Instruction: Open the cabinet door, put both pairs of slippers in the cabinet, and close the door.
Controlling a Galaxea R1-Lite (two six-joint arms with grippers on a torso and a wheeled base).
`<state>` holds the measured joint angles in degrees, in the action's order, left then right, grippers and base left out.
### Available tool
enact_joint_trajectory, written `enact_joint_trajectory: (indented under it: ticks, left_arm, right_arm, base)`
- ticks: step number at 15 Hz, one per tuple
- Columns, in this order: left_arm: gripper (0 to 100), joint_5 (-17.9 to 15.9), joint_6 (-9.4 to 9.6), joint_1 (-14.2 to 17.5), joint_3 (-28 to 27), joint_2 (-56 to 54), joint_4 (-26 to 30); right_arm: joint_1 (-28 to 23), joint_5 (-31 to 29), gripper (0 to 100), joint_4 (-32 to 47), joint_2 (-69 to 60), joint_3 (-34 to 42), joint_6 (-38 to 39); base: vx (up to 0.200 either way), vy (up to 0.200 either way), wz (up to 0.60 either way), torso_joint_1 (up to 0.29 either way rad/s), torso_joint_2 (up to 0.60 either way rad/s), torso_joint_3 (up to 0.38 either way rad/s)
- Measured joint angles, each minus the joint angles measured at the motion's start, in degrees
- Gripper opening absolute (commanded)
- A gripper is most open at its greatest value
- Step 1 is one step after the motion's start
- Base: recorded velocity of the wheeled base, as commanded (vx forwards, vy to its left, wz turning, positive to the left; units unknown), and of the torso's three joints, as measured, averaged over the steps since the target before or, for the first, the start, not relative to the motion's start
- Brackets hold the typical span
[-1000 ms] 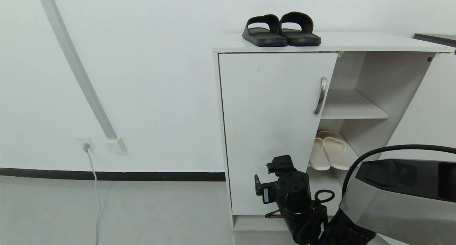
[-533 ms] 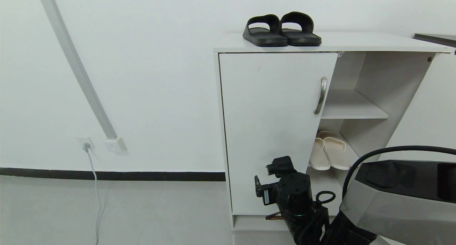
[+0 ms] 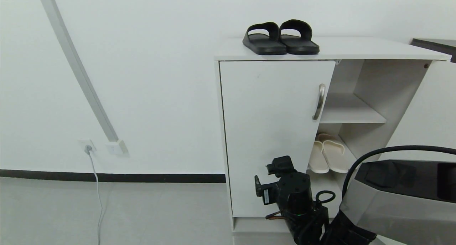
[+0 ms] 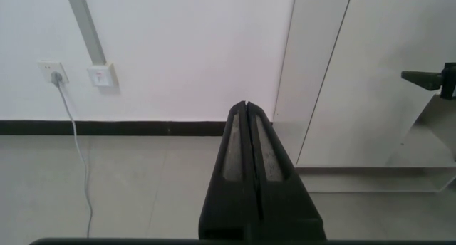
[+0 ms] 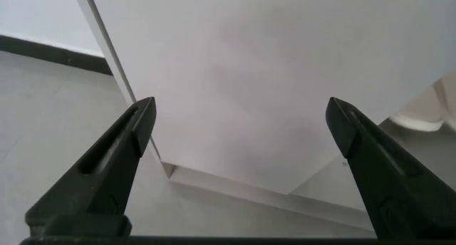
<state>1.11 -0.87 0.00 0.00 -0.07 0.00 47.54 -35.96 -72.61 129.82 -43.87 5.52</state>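
White slippers [image 3: 327, 152] are shelved beyond the wide-spread right gripper [image 5: 241, 110]; black slippers [image 3: 281, 38] above it and the open door [image 3: 433, 106] are left.

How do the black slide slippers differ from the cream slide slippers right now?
Colour: the black slide slippers are dark, the cream slide slippers pale.
Place: the black pair sits outside, on the white cabinet's top; the cream pair lies on a lower shelf inside the open compartment.
Visibility: the black pair is fully exposed; the cream pair is partly cut off by the closed left door.
Shared: each pair lies flat, side by side.
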Motion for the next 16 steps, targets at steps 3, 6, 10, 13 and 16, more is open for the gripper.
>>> enact_joint_trajectory:
  ticks: [3, 6, 10, 13, 16]
  left_arm:
    - [0, 0.01, 0.0, 0.0, 0.0, 0.0, -0.05]
    - [0, 0.01, 0.0, 0.0, 0.0, 0.0, -0.02]
    - [0, 0.01, -0.04, 0.0, 0.0, 0.0, -0.02]
    - [0, 0.01, 0.0, 0.0, 0.0, 0.0, -0.02]
    - [0, 0.0, 0.0, 0.0, 0.0, 0.0, -0.02]
  right_arm:
    - [0.0, 0.02, 100, -0.06, 0.0, 0.02, 0.02]
    - [0.05, 0.05, 100, -0.34, 0.0, 0.28, 0.02]
    - [-0.02, 0.02, 100, -0.5, 0.0, 0.41, 0.0]
    - [0.02, 0.02, 100, -0.5, 0.0, 0.41, 0.02]
    - [0.02, 0.02, 100, -0.44, 0.01, 0.28, -0.06]
  base:
    - [0.0, 0.0, 0.0, 0.077, -0.43, -0.354]
    - [0.0, 0.0, 0.0, 0.115, -0.45, -0.346]
    - [0.0, 0.0, 0.0, 0.149, -0.47, -0.334]
    - [0.0, 0.0, 0.0, 0.175, -0.48, -0.325]
    - [0.0, 0.0, 0.0, 0.185, -0.5, -0.315]
